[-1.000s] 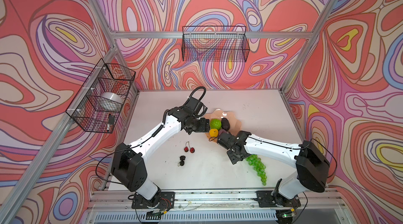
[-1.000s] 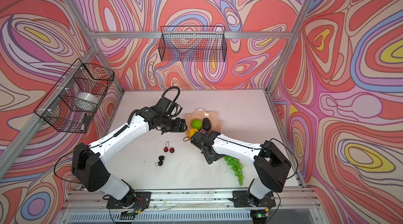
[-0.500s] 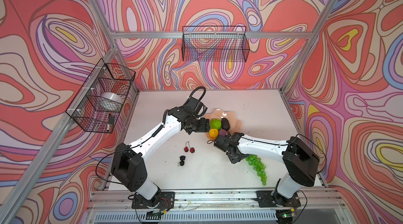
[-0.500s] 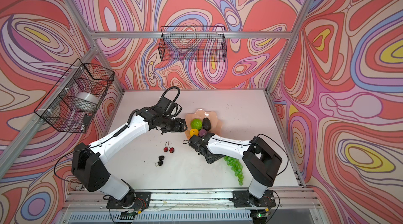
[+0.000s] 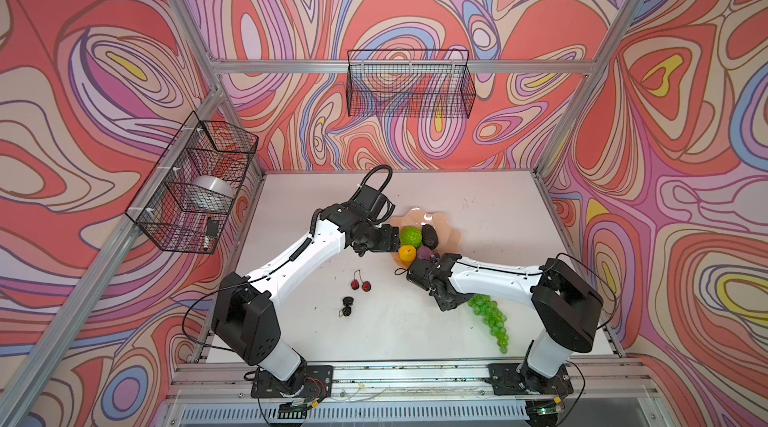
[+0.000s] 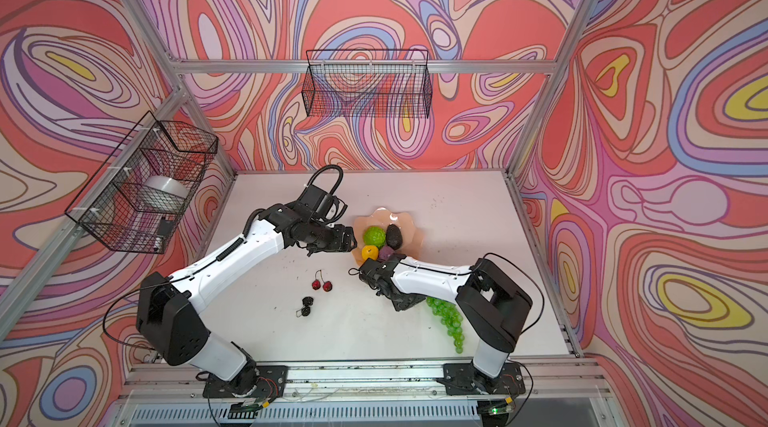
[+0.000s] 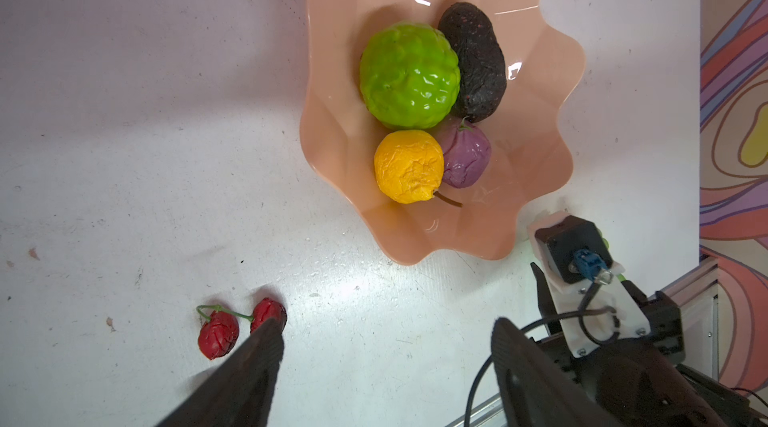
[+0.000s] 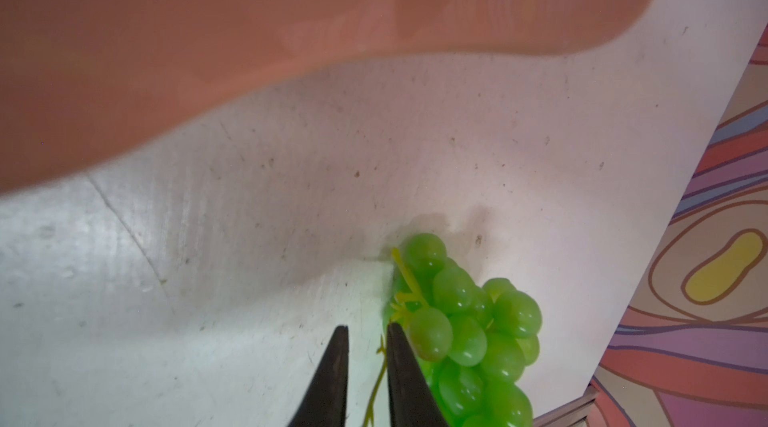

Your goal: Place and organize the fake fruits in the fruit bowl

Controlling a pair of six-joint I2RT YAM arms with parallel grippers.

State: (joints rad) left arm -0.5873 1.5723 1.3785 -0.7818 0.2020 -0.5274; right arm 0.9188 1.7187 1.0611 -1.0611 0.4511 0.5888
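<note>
Three fruits left on worktop [image 5: 395, 341]. Nearest: right jaws just narrowed to slit around stem of grapes [image 8: 465, 333], clamped or not, cannot tell; pickup imminent, I'd judge. Further: blackberries [image 5: 347, 306], cherries [image 7: 218, 333]. Left jaws wide, empty. Bowl [image 7: 540, 163] holds four.

Fruit bowl [image 7: 536, 146]: peach-pink, glossy, scalloped rim, sat upright on table [image 5: 415, 333], approx mid-back. 4 fruits lay inside, packed tog.:
- bumpy lime-green ball [image 7: 409, 75], the biggest
- dark avocado [image 7: 473, 61], on its side, touching the ball
- wrinkled yellow fruit [image 7: 409, 166] w/ short stem
- purple bumpy ball [image 7: 465, 152], betw. yellow fruit & avocado

3 lay outside the bowl, on the table:
- red cherry pair [image 7: 218, 333], joined by green stem, front-left of bowl
- black berries [image 5: 347, 306], just in front of cherries
- green grape bunch [image 5: 490, 319], lying flat front-right of bowl, stem end twd bowl
</note>
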